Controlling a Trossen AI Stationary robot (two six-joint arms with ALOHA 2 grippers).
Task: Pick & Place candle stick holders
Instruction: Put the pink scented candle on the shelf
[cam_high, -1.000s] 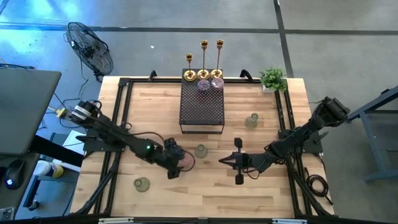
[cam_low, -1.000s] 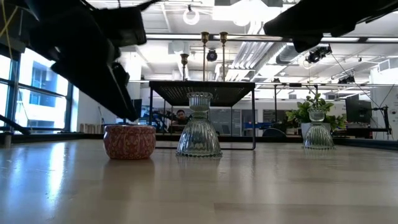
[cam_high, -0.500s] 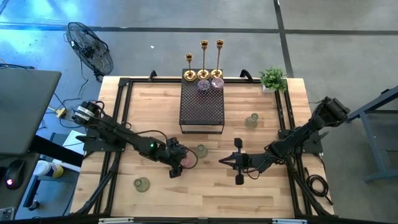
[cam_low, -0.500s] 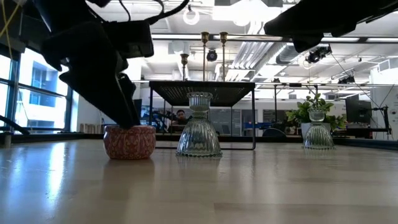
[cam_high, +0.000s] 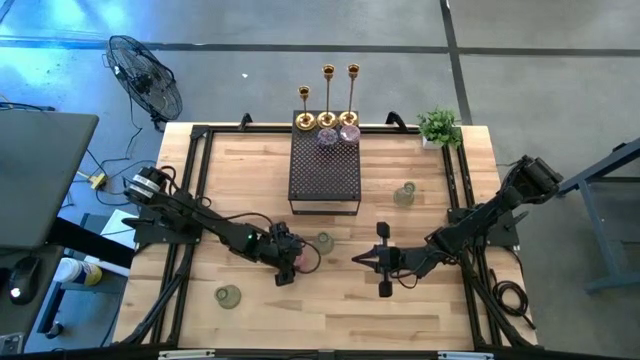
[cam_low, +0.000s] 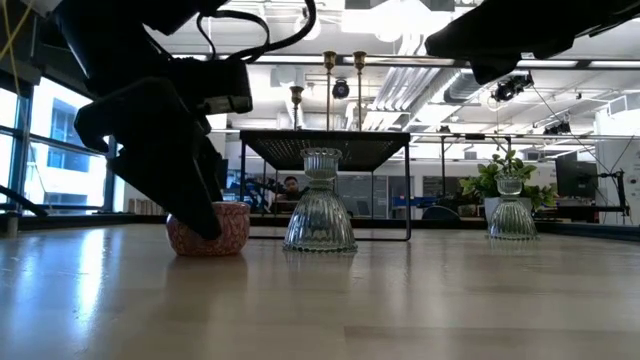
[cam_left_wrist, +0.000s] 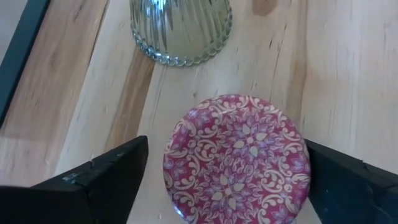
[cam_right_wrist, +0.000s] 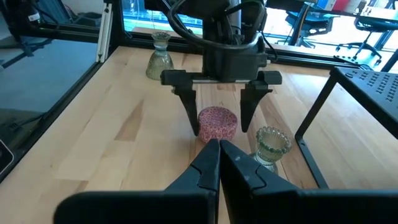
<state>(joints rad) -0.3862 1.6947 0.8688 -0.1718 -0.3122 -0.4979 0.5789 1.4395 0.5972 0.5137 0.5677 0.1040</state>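
A round pink patterned tin (cam_left_wrist: 236, 155) stands on its base on the wooden table, left of centre. My left gripper (cam_high: 292, 263) is open and tipped down over it. Its two fingers (cam_right_wrist: 189, 112) stand one on each side of the tin, with a little room left. A pale green ribbed glass cup (cam_high: 323, 242) stands just beyond the tin. Three gold candlesticks (cam_high: 328, 95) and two pink-purple cups (cam_high: 338, 133) stand on the far end of the black mesh stand (cam_high: 325, 170). My right gripper (cam_high: 356, 260) is shut, holds nothing and points at the tin from the right.
Two more green glass cups stand on the table, one near the front left (cam_high: 228, 296) and one at the right of the stand (cam_high: 404, 193). A small potted plant (cam_high: 438, 125) sits at the far right corner. Black rails (cam_high: 195, 180) run along the table's sides.
My left gripper has come down and a little toward the far right, onto the pink tin. Its open fingers, which stood above and beside the tin, now reach down on both sides of it. The tin and the cups have not moved.
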